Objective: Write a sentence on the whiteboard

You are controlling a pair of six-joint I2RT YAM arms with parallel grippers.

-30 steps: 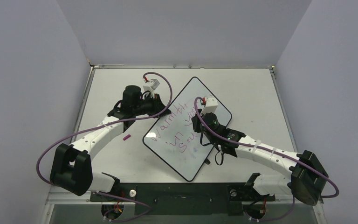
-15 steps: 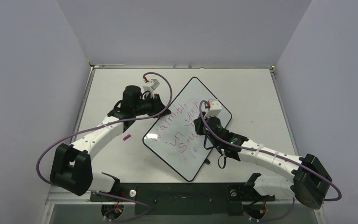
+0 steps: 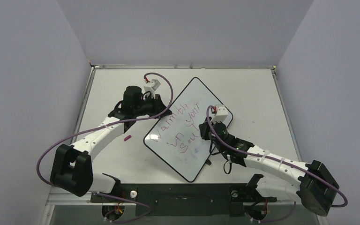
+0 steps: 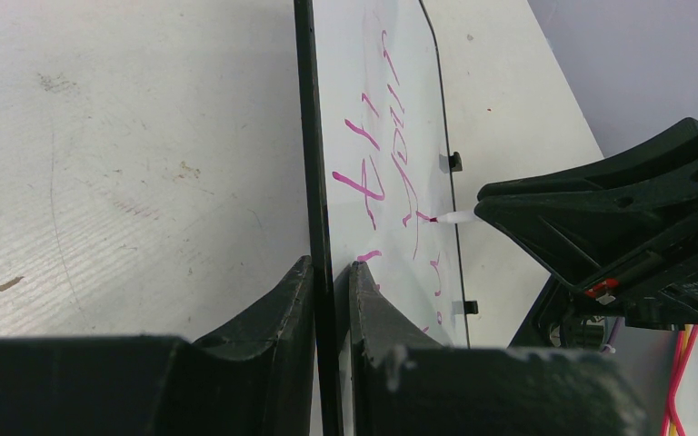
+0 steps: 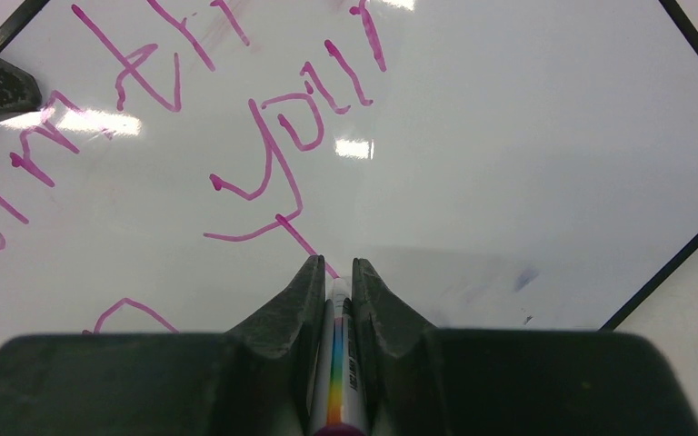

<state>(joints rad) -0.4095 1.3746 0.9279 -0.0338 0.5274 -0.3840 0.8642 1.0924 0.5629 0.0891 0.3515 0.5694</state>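
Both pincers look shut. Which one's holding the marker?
The right pincer: the marker is gripped in it, tip at the whiteboard near "your". The left pincer only clamps the whiteboard's black rim.

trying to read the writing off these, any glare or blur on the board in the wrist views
Right wrist: bright glare patches on the whiteboard, one washing over part of the sentence, yet readable. Left wrist: no glare, but the board is seen almost edge-on, so letters look squashed. Top external: evenly lit, writing small.
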